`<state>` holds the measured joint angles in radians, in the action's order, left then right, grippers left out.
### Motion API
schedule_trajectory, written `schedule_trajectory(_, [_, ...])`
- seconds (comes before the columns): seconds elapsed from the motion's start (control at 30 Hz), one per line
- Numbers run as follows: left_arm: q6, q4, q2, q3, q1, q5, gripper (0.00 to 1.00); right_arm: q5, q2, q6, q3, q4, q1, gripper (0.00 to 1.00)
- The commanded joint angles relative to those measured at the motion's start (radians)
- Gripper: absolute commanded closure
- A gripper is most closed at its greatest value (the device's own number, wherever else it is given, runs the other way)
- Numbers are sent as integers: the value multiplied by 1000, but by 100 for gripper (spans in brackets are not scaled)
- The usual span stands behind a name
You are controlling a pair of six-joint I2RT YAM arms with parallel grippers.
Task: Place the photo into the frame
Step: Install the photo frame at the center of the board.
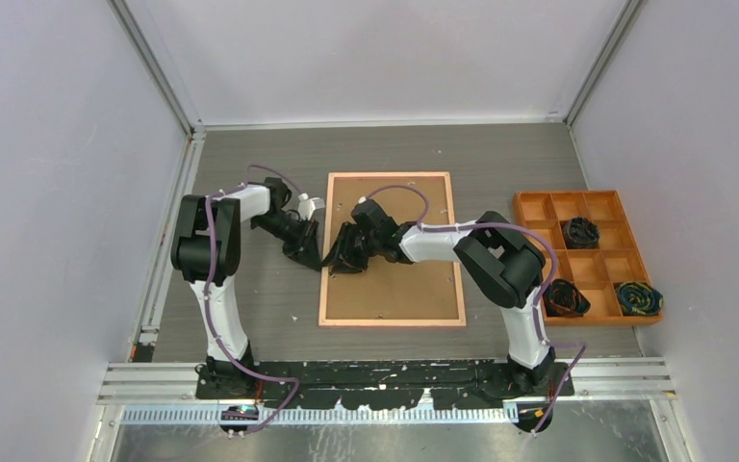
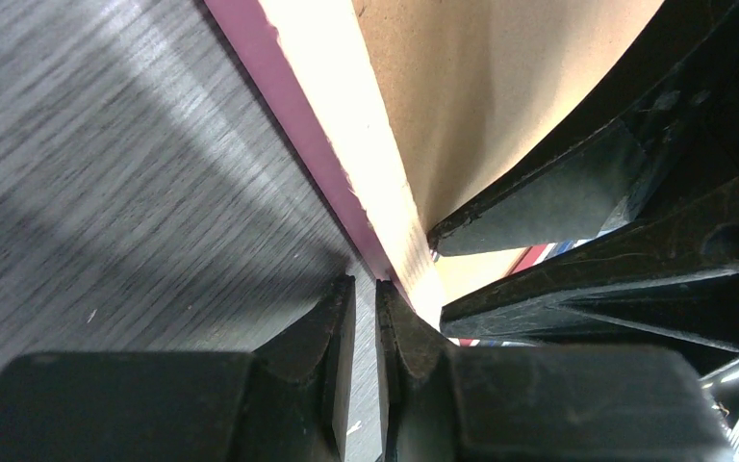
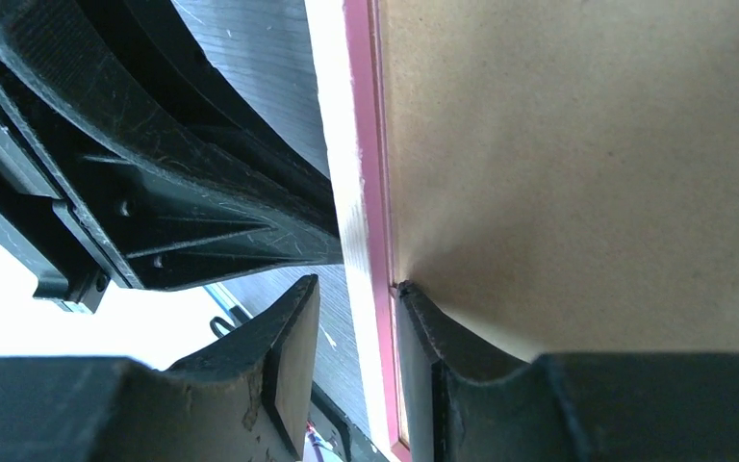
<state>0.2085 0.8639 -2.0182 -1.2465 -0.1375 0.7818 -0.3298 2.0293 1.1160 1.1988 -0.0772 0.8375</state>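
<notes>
Left claw (image 2: 366, 294) touching frame (image 1: 393, 320) — back-up, lengthwise near-to-far

Plain pale walls (image 1: 375, 58) with metal corner rails (image 1: 154, 63) enclose a grey wood-grain table (image 1: 269, 279) on three sides.

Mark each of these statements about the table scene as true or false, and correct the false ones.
1. The frame lies flat on the table, back side up. True.
2. A brown backing board sits inside the frame. True.
3. The orange tray stands left of the frame. False: the orange tray stands to its right.
4. Every tray compartment is empty. False: three hold dark bundles.
5. The left hand and the right hand are both at the frame's left edge. True.
6. The left hand is wide open. False: its fingers are nearly together.
</notes>
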Motion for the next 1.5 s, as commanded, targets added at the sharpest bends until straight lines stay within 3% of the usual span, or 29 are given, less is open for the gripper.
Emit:
schedule_trajectory(0.0, [7, -19, 19, -1, -8, -23, 84, -44, 23, -17, 33, -3, 15, 61])
schedule_trajectory(0.37, [7, -21, 24, -2, -11, -26, 84, -70, 25, -24, 45, 8, 15, 62])
schedule_trajectory(0.83, [12, -12, 26, -9, -13, -29, 84, -26, -29, -132, 87, 142, -44, 62])
schedule_trajectory(1.47, [15, -16, 22, -10, -14, -31, 84, -63, 33, -106, 73, 97, -1, 65])
